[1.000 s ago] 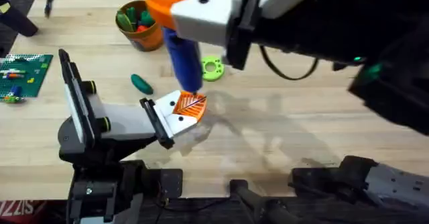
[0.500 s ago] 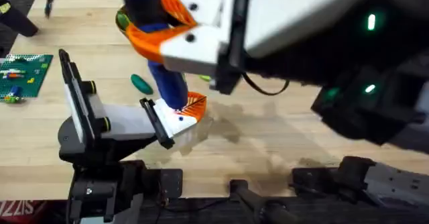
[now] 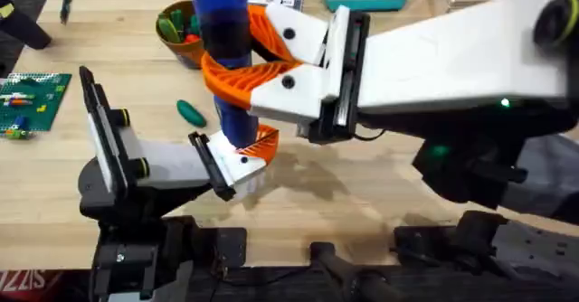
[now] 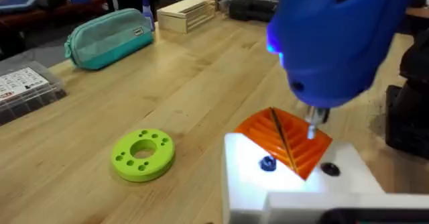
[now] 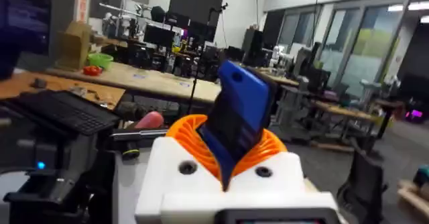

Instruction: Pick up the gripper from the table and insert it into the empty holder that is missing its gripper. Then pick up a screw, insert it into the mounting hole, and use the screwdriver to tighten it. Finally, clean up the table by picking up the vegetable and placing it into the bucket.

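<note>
The right end effector (image 3: 237, 62) is clamped on the upright screwdriver (image 3: 224, 40), mid-frame, its tip on the gripper (image 3: 261, 142). That gripper sits in the holder (image 3: 237, 164) of the left end effector (image 3: 240, 157); whether it is apart or together I cannot tell.

Bright green holed disc (image 4: 143, 154), teal zip pouch (image 4: 110, 36), small wooden box (image 4: 186, 14), green brick baseplate (image 3: 32, 101)

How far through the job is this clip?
Done: the orange fingertip sits in the white holder. In hand: the right gripper holds the blue screwdriver upright, its tip at the fingertip. Left: the dark green vegetable lies on the table, not in the bucket.
</note>
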`<state>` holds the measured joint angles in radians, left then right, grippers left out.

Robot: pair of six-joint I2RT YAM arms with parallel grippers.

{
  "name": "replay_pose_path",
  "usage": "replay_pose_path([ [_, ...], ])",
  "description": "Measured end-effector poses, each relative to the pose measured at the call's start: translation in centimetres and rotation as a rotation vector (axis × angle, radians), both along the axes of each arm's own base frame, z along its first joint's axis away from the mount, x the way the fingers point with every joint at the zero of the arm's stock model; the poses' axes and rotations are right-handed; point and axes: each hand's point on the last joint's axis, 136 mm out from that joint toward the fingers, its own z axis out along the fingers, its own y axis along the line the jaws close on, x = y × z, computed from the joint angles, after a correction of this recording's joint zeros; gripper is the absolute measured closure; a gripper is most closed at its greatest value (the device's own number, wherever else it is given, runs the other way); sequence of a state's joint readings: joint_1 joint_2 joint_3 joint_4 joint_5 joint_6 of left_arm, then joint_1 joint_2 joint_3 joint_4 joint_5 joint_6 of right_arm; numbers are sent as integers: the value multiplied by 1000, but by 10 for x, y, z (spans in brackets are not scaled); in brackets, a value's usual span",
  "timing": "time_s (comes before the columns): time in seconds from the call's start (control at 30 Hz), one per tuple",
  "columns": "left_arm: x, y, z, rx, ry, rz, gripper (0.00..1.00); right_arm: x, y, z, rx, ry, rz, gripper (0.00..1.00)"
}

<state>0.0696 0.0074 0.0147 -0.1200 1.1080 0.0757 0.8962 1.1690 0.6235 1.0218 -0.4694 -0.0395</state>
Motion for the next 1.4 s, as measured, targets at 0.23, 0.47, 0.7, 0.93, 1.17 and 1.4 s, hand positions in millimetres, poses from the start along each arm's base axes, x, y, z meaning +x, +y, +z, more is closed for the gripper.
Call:
replay_pose_path([
  [0.23,0,0,0,0,0,0,988,-13,5,2,-6,-118,-1,993],
  [0.47,0,0,0,0,0,0,988,-12,11,-4,-17,-145,-5,993],
  [0.7,0,0,0,0,0,0,988,-7,18,-14,-29,-140,-5,993],
  [0.93,0,0,0,0,0,0,988,-8,16,-6,13,-170,-8,993],
  [1.17,0,0,0,0,0,0,988,-8,16,-5,13,-170,-8,993],
  [1.4,0,0,0,0,0,0,988,-8,17,-7,6,-165,-8,993],
])
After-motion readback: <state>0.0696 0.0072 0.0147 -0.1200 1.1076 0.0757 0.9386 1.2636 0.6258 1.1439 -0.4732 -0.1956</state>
